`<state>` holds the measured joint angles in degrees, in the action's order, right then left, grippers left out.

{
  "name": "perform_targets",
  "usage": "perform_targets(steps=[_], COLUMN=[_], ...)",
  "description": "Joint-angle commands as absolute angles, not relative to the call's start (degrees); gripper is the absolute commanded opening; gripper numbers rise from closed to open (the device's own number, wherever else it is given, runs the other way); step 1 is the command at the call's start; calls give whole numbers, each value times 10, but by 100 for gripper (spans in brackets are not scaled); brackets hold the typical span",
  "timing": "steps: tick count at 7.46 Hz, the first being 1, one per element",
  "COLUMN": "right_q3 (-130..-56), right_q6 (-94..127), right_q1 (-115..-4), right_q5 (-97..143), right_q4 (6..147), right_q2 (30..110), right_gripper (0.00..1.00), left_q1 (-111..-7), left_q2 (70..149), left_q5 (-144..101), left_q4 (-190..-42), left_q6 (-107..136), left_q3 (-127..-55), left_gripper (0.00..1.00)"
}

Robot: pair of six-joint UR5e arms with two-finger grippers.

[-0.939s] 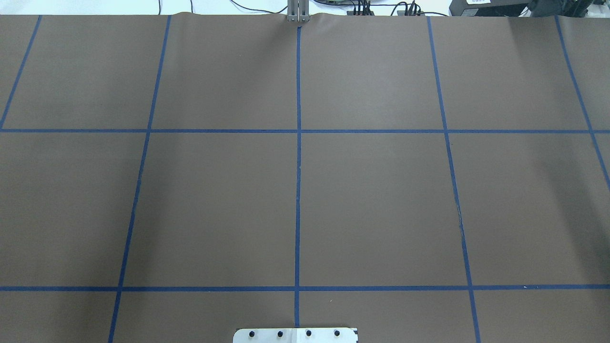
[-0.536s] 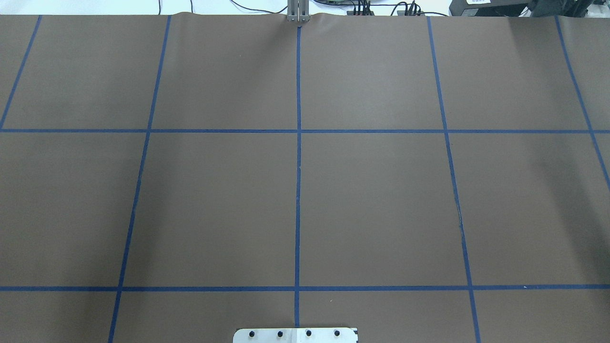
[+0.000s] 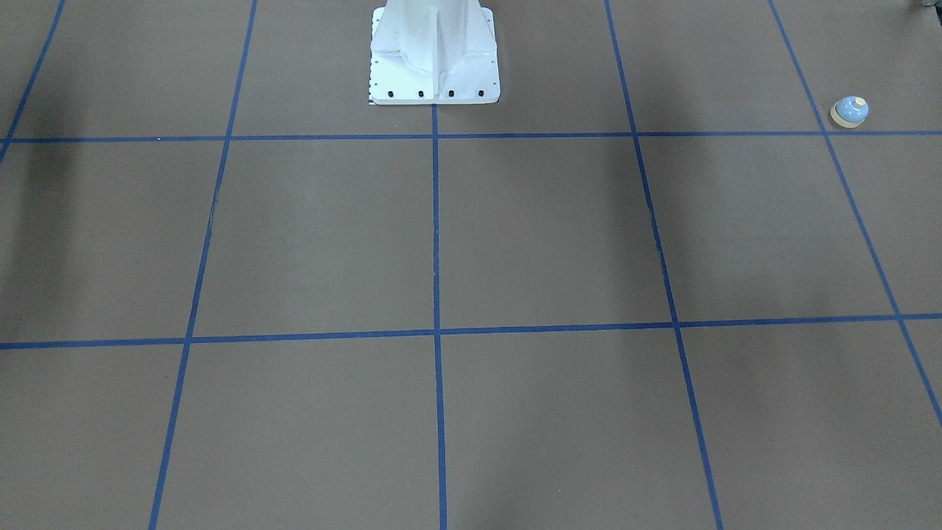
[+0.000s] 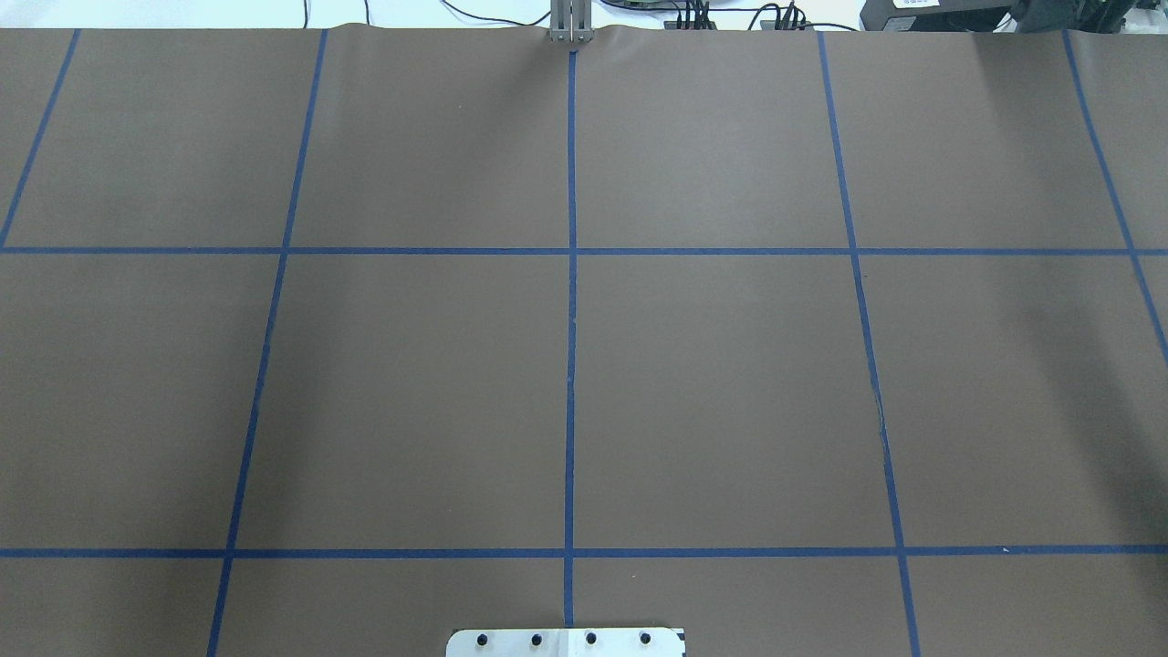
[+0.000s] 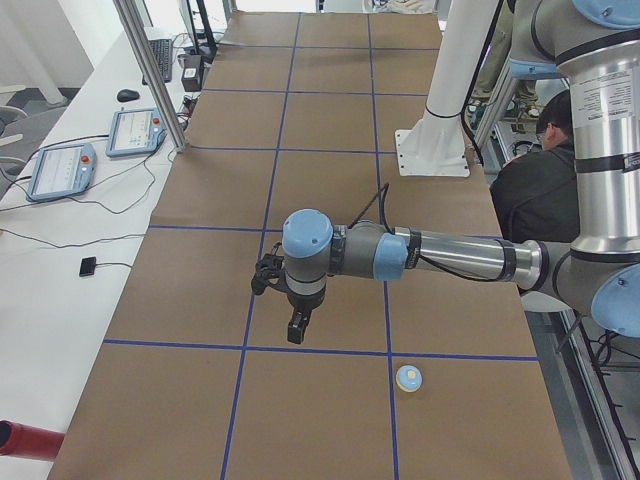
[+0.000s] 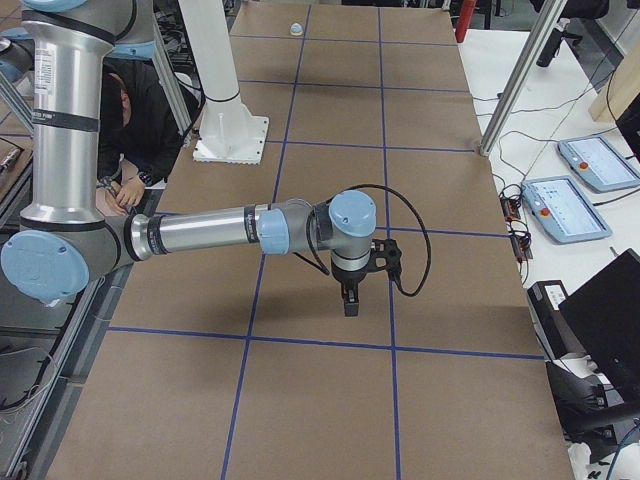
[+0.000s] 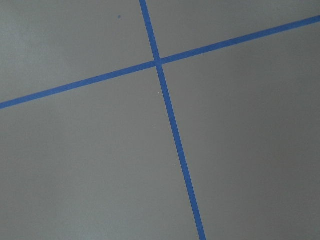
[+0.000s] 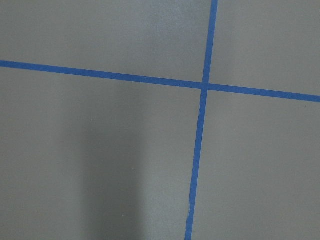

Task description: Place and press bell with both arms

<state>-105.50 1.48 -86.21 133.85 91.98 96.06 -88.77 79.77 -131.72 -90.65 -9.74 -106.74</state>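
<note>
The bell (image 3: 850, 112), light-blue dome on a cream base, stands on the brown table cover near the robot's left end; it also shows in the exterior left view (image 5: 408, 377) and far off in the exterior right view (image 6: 296, 28). My left gripper (image 5: 297, 327) hangs fingers-down above the table, apart from the bell; it shows only in that side view, so I cannot tell if it is open. My right gripper (image 6: 349, 298) hangs fingers-down over the table's other end, far from the bell; I cannot tell its state either. Both wrist views show only taped cover.
The white pedestal (image 3: 434, 51) is bolted at the robot's edge of the table (image 4: 566, 641). Blue tape lines form a grid. A seated person (image 5: 545, 190) is behind the robot. Teach pendants (image 5: 60, 170) and a metal post (image 5: 150, 70) stand at the operators' side.
</note>
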Motion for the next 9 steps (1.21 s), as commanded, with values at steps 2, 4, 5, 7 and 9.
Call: perform_targets(steps=[2,4,5,7,9], right_q3=[-1068,-1072,-1071,-1068,-1067], right_q6=[6,4,5,6,14], right_q1=[-862,-861,-860,-858,-835], right_q5=[1328,1325,1325,1332,1344], right_q4=[919,918,869,803,802], right_q2=[947,944,953,976,975], right_gripper=[100,100,100,100,100], left_q1=[-888,-888,-887,-863,-840], left_q2=[816,816,817,818,812], left_q5=[-1328,-1321,-1324,-1326,-1326], left_q4=[-934,-935,-933,-933,-932], left_q6=[-93,-94,-91,-90,-92], left_q3=[-1048,-1050,-1048,-1045,-1024], left_gripper=[100,100,100,100,100])
